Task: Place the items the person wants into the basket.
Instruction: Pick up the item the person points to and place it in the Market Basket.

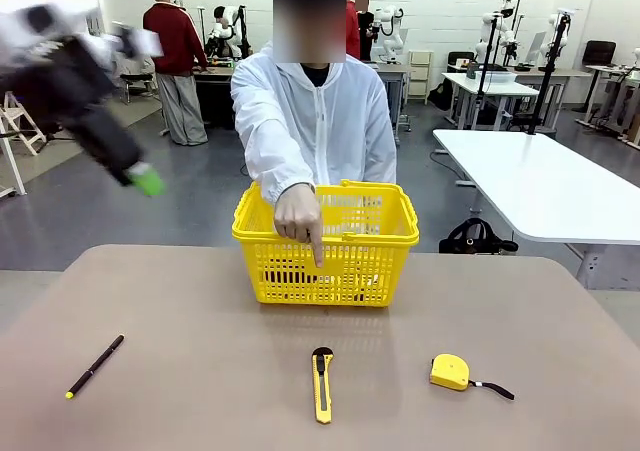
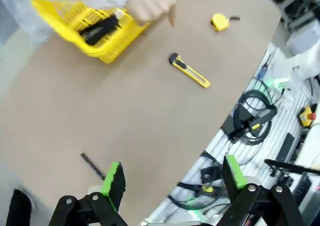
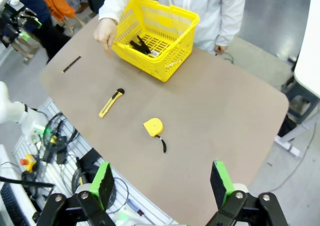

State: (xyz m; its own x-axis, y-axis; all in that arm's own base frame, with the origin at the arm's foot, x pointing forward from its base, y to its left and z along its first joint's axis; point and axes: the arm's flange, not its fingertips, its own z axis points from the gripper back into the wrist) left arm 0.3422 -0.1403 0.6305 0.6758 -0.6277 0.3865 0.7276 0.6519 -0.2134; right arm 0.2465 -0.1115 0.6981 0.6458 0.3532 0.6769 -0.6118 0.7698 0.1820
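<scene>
The yellow lattice basket (image 1: 325, 243) stands at the table's far middle, with dark objects on its floor (image 3: 140, 44) that I cannot identify. The person in the white jacket reaches a hand (image 1: 300, 216) over the basket's near side, index finger pointing down toward the yellow-and-black utility knife (image 1: 322, 383), which lies flat near the front edge. My left gripper (image 1: 145, 179) hangs blurred high at the upper left, well away from the table. Its wrist view shows the left gripper (image 2: 174, 178) open and empty, with the knife (image 2: 189, 70) and basket (image 2: 85, 25) beyond. The right gripper (image 3: 161, 182) is open and empty high above the table, far from the knife (image 3: 111, 102).
A yellow tape measure (image 1: 450, 371) lies right of the knife. A thin black pen (image 1: 95, 366) lies at the front left. Bare brown tabletop (image 1: 200, 311) separates them. Cables and equipment (image 2: 250, 121) sit beyond the table's robot-side edge.
</scene>
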